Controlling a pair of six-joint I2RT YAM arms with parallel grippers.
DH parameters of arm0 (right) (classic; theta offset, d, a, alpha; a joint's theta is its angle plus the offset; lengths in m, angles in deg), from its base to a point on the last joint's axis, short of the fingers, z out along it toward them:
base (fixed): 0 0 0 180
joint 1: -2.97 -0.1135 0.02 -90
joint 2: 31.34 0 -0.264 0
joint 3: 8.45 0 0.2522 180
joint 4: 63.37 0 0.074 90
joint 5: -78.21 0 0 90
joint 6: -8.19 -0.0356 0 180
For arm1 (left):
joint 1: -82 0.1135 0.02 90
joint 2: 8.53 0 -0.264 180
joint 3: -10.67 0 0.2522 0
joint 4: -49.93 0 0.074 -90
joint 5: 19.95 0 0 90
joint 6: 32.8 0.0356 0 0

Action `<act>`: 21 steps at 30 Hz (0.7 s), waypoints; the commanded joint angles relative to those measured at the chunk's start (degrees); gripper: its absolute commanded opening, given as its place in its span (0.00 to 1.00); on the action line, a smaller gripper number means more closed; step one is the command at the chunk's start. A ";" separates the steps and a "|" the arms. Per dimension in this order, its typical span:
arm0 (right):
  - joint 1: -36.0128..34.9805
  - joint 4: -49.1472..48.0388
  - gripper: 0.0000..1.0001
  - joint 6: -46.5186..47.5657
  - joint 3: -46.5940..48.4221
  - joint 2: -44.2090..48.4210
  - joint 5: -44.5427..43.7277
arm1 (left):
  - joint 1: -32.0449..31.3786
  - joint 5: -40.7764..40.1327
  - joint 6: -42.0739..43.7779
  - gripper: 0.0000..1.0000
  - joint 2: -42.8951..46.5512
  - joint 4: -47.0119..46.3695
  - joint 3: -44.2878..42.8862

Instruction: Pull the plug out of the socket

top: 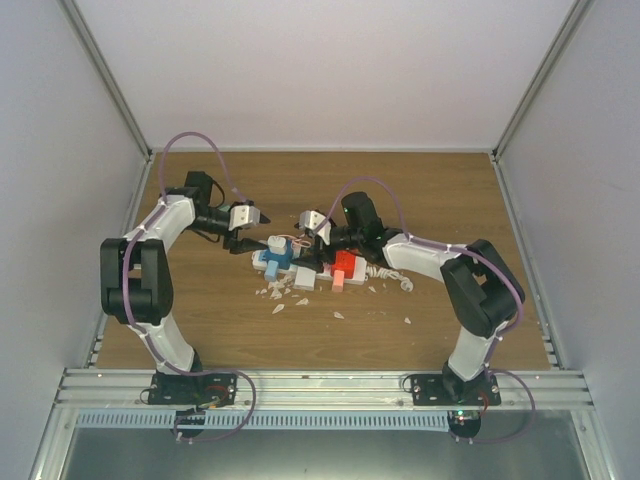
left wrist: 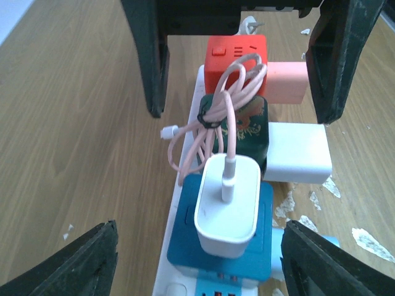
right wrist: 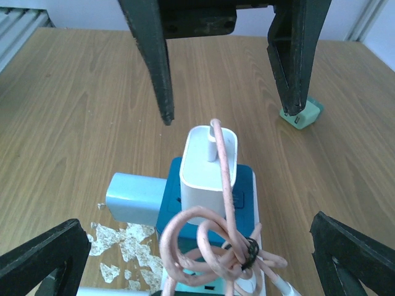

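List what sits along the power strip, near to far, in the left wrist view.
White charger atop blue adapter → dark green plug → red plug.

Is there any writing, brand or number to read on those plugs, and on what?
No text can be read.
Red block: small marks on top, too blurred to read.
Dark green block: red and white design, too blurred to tell if lettering.
White charger: no print shows.
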 commanded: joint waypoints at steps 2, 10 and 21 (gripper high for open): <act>0.46 2.95 0.98 0.41 0.91 3.27 -3.24 | -3.04 -0.88 -5.10 0.75 3.07 -8.20 1.98; 4.13 14.52 0.87 4.16 -1.21 11.91 0.57 | -6.43 -5.52 -12.24 0.72 6.24 -14.56 5.21; -5.55 21.88 0.59 7.32 0.22 9.76 -0.81 | -6.42 -3.48 -17.10 0.63 5.01 -14.88 4.41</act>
